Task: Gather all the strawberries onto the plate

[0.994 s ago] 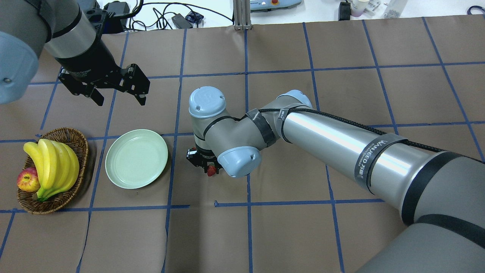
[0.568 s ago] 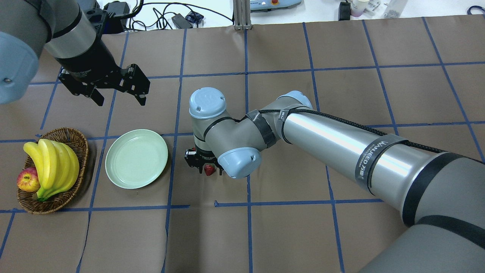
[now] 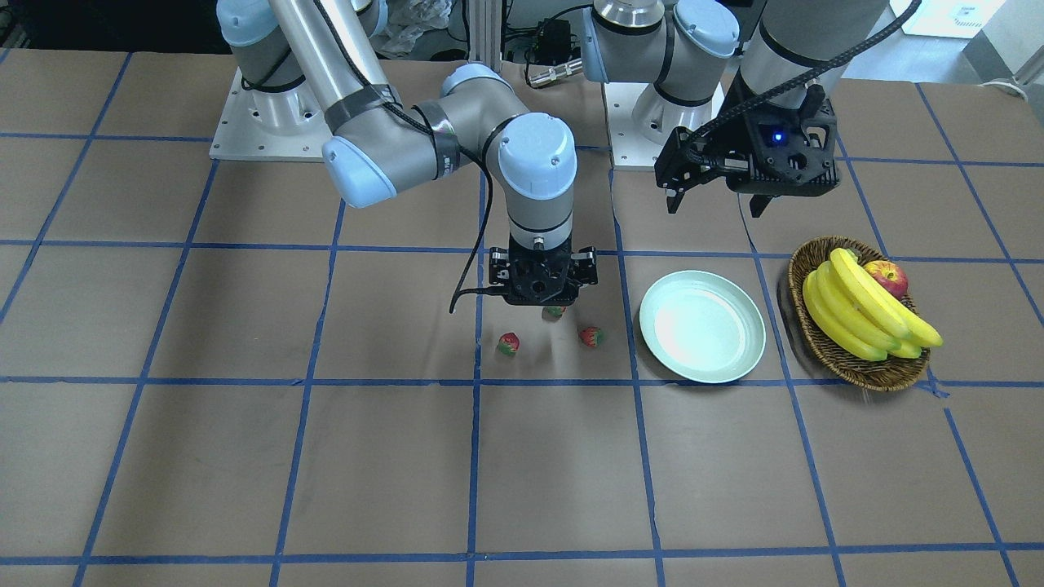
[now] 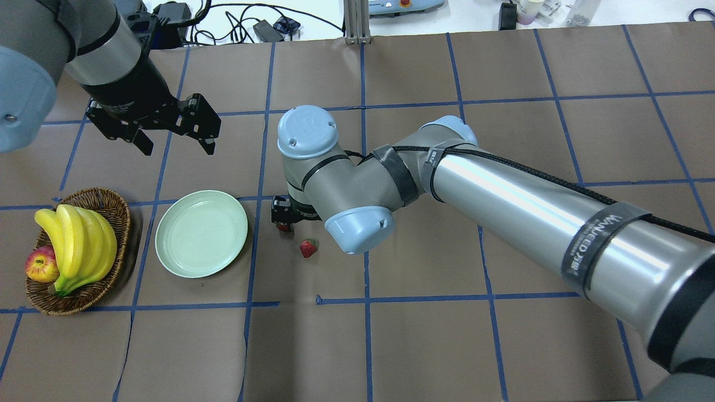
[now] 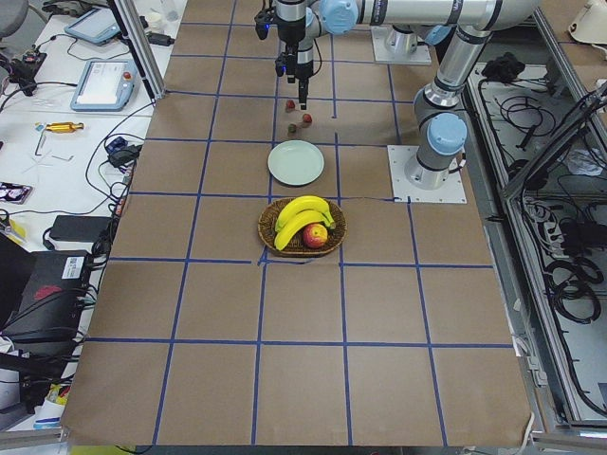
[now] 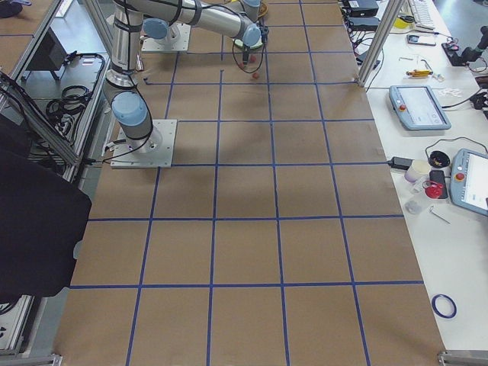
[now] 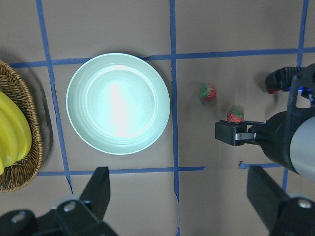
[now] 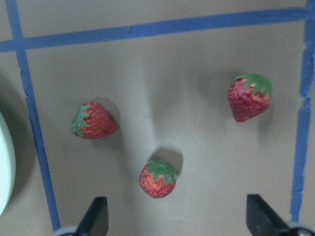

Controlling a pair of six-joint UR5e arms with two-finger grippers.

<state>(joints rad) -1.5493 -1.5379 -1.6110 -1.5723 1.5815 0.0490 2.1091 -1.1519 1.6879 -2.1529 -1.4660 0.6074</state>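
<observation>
Hovering right hand (image 8: 176, 211): jaws wide apart, nothing gripped; pointing straight down above the strawberries (image 7: 207, 92), clear of the desk (image 4: 447, 346).
strawberries: three, all lying on the desk, apart from one another, inside one taped grid square just beside the plate (image 4: 201, 233).
strawberry A (image 8: 93, 120): closest to the plate, leafy top turned toward it, not touching the rim.
strawberry B (image 8: 157, 178): middle one, leafy top facing up; in the front view it shows just below the right hand's body.
strawberry C (image 8: 249, 97): farthest from the plate, near a blue tape line (image 8: 301, 123).
plate: flat on the desk between the strawberries and the basket (image 4: 114, 204), touching neither.
left hand (image 4: 179, 149): jaws wide apart, nothing gripped; held high above the desk, its wrist camera looking down on the plate; well apart from the strawberries.
basket: holds bananas (image 4: 78, 245) and an apple (image 4: 40, 265); sits just beside the plate on the side away from the strawberries.
</observation>
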